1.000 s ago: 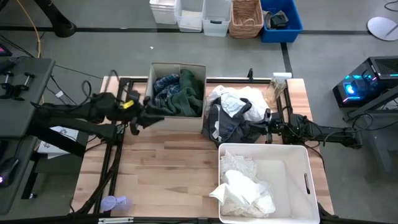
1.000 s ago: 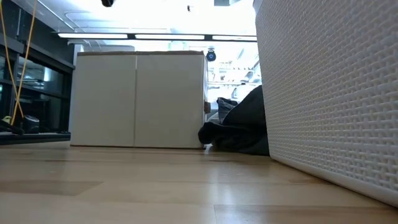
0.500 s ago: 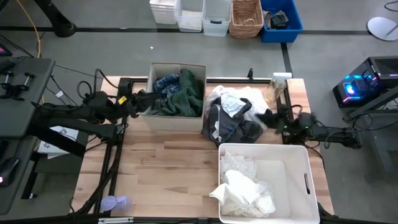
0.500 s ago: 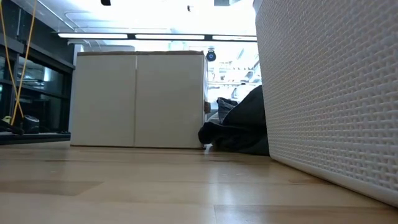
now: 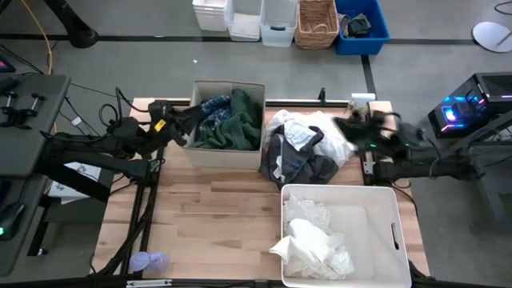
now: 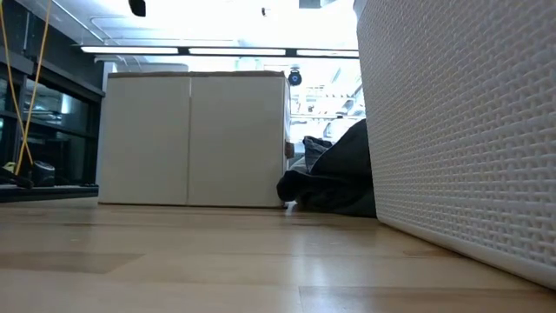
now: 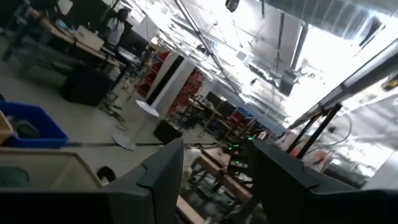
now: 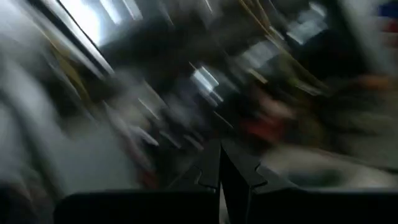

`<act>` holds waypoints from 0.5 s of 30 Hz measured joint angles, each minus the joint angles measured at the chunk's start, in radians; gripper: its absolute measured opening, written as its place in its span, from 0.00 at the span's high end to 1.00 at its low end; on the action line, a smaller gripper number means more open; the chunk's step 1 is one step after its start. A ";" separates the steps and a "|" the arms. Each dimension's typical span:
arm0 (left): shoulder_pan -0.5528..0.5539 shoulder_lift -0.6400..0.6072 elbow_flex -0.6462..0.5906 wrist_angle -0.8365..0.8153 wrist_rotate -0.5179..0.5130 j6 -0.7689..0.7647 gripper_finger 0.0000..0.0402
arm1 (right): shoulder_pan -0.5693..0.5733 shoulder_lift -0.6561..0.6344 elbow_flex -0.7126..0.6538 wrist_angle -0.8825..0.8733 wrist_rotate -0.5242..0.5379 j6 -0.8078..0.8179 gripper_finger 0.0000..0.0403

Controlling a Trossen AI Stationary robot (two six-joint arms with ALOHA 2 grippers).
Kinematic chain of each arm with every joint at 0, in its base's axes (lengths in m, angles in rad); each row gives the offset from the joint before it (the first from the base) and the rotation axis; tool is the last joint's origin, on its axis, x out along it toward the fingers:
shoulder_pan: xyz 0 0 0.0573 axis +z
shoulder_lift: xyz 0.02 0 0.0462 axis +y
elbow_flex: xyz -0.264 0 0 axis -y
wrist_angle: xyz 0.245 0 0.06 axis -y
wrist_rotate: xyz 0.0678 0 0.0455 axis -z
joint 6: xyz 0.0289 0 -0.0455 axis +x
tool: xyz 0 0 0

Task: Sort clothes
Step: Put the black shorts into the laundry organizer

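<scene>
Step in hand – between picks. Left gripper (image 5: 182, 118) sits at the cardboard box (image 5: 210, 88) edge, fingers apart, empty. Right gripper (image 5: 344, 126), fingers together and empty, hangs beside the unsorted clothes pile (image 5: 298, 148). Next move – grasp one garment from that pile.

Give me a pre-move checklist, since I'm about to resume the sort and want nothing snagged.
1. Left gripper empty: ok, fingers open, beside the beige box.
2. Right gripper empty: ok, shut on nothing, beside the unsorted pile.
3. Dark green garment inside the beige box: ok.
4. White lacy pieces inside the white bin: ok.
5. Pile sorted: not ok, clothes remain on the table.
</scene>
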 joint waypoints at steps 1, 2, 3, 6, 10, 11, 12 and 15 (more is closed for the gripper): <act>0.000 0.000 0.000 0.000 0.000 0.023 0.57 | -0.007 0.061 0.070 -0.114 0.028 -0.057 1.00; 0.000 0.000 0.000 0.000 0.001 0.046 0.57 | -0.016 0.125 0.144 -0.238 0.058 -0.098 1.00; 0.000 -0.001 0.000 -0.002 0.004 0.066 0.57 | -0.030 0.189 0.224 -0.366 0.087 -0.121 1.00; 0.000 -0.009 0.000 -0.027 0.016 0.111 0.57 | -0.075 0.380 0.461 -0.784 0.100 -0.181 1.00; 0.000 -0.029 0.000 -0.120 0.035 0.134 0.57 | -0.095 0.623 0.725 -1.248 0.058 -0.304 0.92; 0.000 -0.038 0.000 -0.149 0.038 0.133 0.57 | -0.095 0.673 0.771 -1.343 0.056 -0.328 0.88; 0.000 -0.045 0.000 -0.176 0.042 0.133 0.57 | -0.094 0.722 0.808 -1.430 0.057 -0.347 0.84; 0.000 -0.065 0.000 -0.248 0.057 0.134 0.57 | -0.094 0.836 0.860 -1.624 0.060 -0.373 0.69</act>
